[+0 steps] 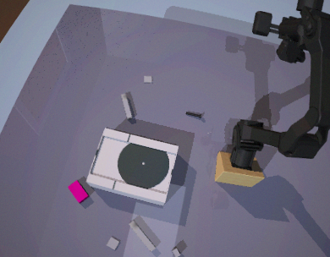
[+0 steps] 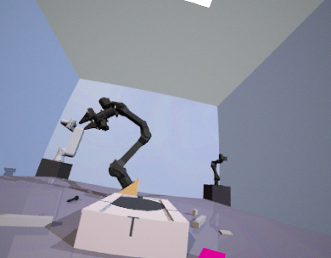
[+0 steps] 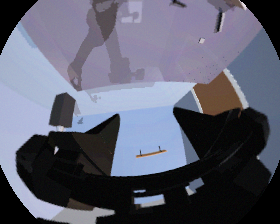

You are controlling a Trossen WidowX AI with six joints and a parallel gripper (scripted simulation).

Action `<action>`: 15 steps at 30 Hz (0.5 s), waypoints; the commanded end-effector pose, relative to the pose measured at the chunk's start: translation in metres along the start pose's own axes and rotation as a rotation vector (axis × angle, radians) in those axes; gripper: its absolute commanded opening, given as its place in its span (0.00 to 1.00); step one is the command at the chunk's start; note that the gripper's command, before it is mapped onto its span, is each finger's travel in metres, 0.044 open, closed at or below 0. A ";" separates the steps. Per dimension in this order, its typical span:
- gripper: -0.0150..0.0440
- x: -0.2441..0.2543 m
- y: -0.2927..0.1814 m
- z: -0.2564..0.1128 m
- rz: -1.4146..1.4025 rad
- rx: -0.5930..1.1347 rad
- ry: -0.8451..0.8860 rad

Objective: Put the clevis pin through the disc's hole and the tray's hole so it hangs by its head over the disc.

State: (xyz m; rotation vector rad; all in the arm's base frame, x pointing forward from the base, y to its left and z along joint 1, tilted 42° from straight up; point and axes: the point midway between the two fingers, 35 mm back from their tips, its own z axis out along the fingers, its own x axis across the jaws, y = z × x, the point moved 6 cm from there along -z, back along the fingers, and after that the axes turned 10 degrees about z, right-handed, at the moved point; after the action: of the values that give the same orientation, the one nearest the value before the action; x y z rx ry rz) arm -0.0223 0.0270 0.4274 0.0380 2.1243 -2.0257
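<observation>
Fingers [image 2: 85, 122] spread wide, purplish tabletop [image 1: 172, 80] [image 2: 249, 229] [image 3: 156, 55] below, pale blue walls [image 2: 181, 127] around, black arm [image 1: 321, 80] [image 2: 140, 127] arching high at upper left of the exterior frame

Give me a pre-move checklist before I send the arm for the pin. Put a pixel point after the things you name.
1. End effector [image 2: 84, 124] [image 3: 147, 112] open and holding nothing: ok.
2. Disc [image 1: 138, 171] [image 2: 136, 203] lying inside the tray [image 1: 100, 183] [image 2: 100, 233]: ok.
3. Clevis pin [image 1: 192, 114] [image 2: 73, 199] within reach of the fingers: not ok; it lies on the table beside the tray, with the end effector up in the air away from it.
4. Disc hole [image 1: 143, 163] lined up with the tray's pin hole: cannot tell; a light spot shows through, but not what is under it.
5. Pin through both holes: not ok.
</observation>
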 end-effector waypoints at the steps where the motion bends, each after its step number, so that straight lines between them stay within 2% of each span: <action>1: 0.89 -0.001 0.000 0.002 -0.017 -0.009 -0.011; 3: 0.80 -0.003 0.001 0.022 -0.160 -0.077 -0.070; 9: 0.53 -0.020 0.034 0.095 -0.875 -0.293 -0.282; 15: 0.53 -0.049 0.075 0.134 -1.502 -0.362 -0.551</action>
State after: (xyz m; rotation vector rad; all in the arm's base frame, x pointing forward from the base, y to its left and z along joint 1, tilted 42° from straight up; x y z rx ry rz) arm 0.0179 -0.0655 0.3924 -1.4198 2.4211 -1.8422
